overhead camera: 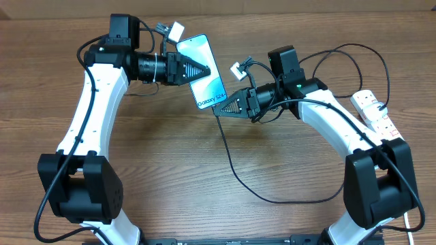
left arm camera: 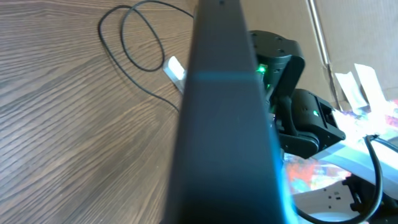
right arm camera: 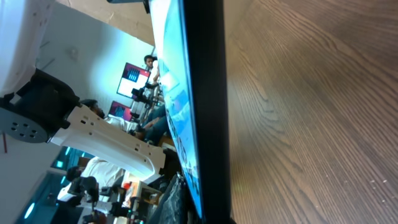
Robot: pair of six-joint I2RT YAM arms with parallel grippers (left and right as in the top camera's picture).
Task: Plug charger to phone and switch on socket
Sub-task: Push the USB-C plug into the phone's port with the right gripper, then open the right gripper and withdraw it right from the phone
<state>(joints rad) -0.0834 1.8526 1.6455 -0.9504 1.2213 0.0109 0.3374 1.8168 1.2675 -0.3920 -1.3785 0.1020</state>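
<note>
Here we are over the brown wood-grain table [overhead camera: 170, 170]; the slim rectangular phone [overhead camera: 210, 83] with its lit blue-and-white screen is up off the tabletop, tilted, held between the two arms near the middle at the back; the left gripper [overhead camera: 204, 69] has its black pincers pinching the phone from the upper left side, and its wrist camera looks straight along the phone's dark edge; the right gripper [overhead camera: 219, 109] has its fingers pressed together right at the phone's lower corner, though I cannot tell from here just what they nip; the charger's long thin black cable [overhead camera: 225, 143] starts at that same corner, drops towards the front and curves in a wide loop across the wood to the right; over at the far right edge lies the white elongated power strip [overhead camera: 373, 109] with red-marked switches, partly under the right arm; whether a plug sits in any of its outlets, I cannot make out.
</note>
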